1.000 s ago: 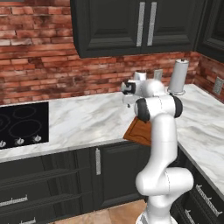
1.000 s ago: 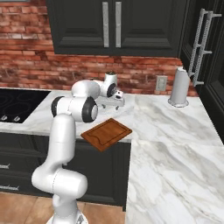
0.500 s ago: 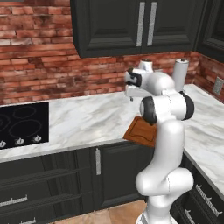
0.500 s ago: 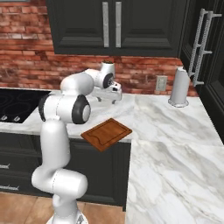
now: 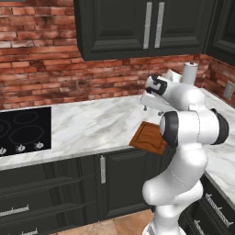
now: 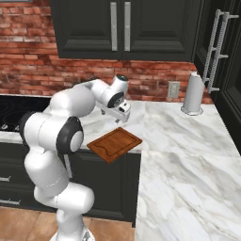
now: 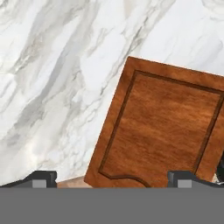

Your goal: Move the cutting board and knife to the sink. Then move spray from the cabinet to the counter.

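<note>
The cutting board (image 5: 146,137) (image 6: 114,144) (image 7: 166,131) is a reddish-brown wooden square with a groove round its edge. It lies flat on the white marble counter (image 5: 92,124) (image 6: 188,155), with one corner over the front edge. My gripper (image 5: 152,109) (image 6: 117,118) (image 7: 113,179) hangs a little above the counter just behind the board, pointing down. It is open and holds nothing. In the hand view the board lies between and ahead of the two fingertips (image 7: 41,178). The knife, sink, spray and the task's cabinet are out of view.
A black cooktop (image 5: 23,131) is set into the counter at the left. A steel cylinder (image 5: 189,73) (image 6: 192,94) stands at the back right by a wall outlet (image 6: 173,89). A panelled double-door cabinet (image 5: 137,27) hangs overhead, against a brick wall.
The arm has swung its elbow round and the hand has dropped slightly toward the counter behind the board. The gripper stays open and the board has not moved.
</note>
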{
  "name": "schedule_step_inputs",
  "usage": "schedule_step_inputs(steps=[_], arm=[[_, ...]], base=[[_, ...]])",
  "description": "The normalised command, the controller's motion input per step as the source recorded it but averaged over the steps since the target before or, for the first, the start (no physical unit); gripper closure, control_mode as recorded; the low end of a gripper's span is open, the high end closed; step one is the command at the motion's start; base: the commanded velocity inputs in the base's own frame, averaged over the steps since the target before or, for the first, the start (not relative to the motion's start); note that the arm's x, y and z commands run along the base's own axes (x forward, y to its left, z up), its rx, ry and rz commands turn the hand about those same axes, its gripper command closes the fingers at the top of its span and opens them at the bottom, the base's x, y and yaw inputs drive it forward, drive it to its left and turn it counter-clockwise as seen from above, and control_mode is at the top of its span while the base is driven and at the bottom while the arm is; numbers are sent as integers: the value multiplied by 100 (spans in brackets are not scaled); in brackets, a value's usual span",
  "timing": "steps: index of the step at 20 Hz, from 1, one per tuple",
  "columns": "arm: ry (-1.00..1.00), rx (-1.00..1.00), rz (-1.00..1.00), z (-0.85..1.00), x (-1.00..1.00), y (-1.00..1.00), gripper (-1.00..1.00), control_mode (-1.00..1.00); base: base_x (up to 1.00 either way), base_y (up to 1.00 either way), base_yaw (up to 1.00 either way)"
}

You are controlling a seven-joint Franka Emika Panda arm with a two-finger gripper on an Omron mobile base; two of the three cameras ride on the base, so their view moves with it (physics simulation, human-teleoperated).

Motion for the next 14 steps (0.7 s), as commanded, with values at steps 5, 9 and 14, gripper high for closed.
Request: schedule_step_inputs(steps=[5,9,14], arm=[[-16,28,-30,0,-100,-24,-100,-100],[-19,21,-36,0,-100,-3,-100,-100],[-23,9,-42,-5,-95,15,-100,-100]], base=[[0,0,0],[0,0,0],[0,0,0]])
